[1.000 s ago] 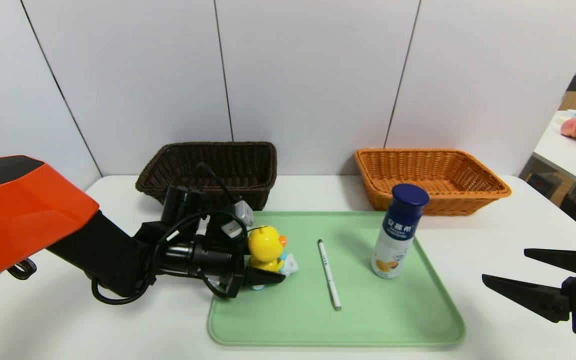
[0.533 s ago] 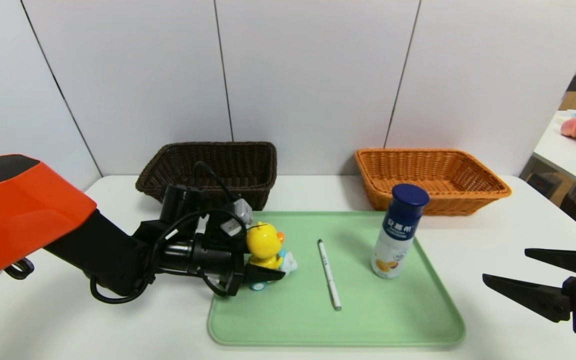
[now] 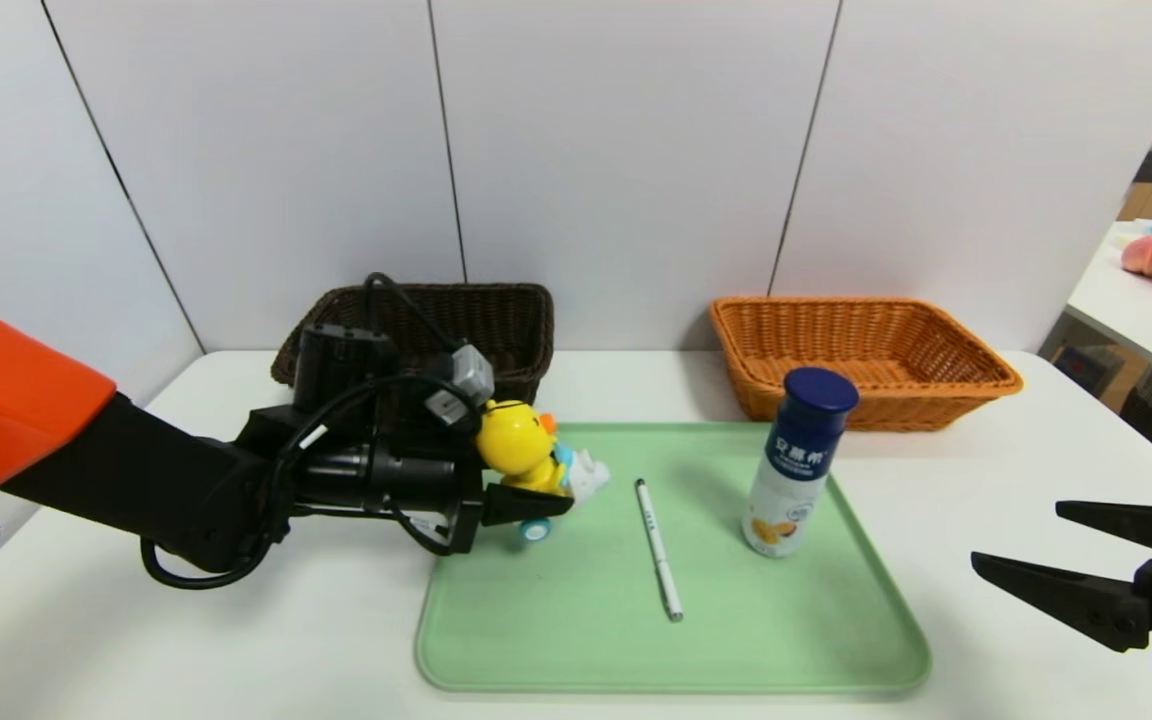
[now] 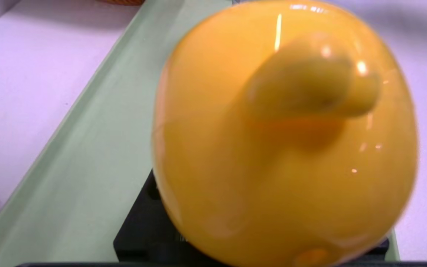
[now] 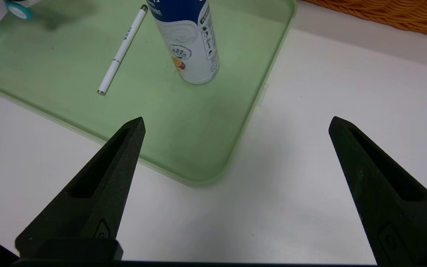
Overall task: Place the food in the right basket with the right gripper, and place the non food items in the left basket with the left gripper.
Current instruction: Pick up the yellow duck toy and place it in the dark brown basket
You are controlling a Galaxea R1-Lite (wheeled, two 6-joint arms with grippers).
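The left gripper [image 3: 536,495] is closed partway around a yellow duck toy [image 3: 518,442], its fingers on the toy's body, and holds it over the left part of the green tray [image 3: 736,640]. The duck wears something light blue and white, with a blue-rimmed wheel showing beneath it, and its rounded yellow head fills much of the left wrist view. Behind the left arm stands the dark brown wicker basket [image 3: 536,345]. A white pen [image 3: 658,550] lies near the middle of the tray, and a blue-capped white bottle [image 3: 800,462] stands upright toward its right side, in front of the orange wicker basket [image 3: 896,412]. The right gripper [image 3: 1016,545] hangs beyond the tray's right edge with its fingers spread wide and nothing between them.
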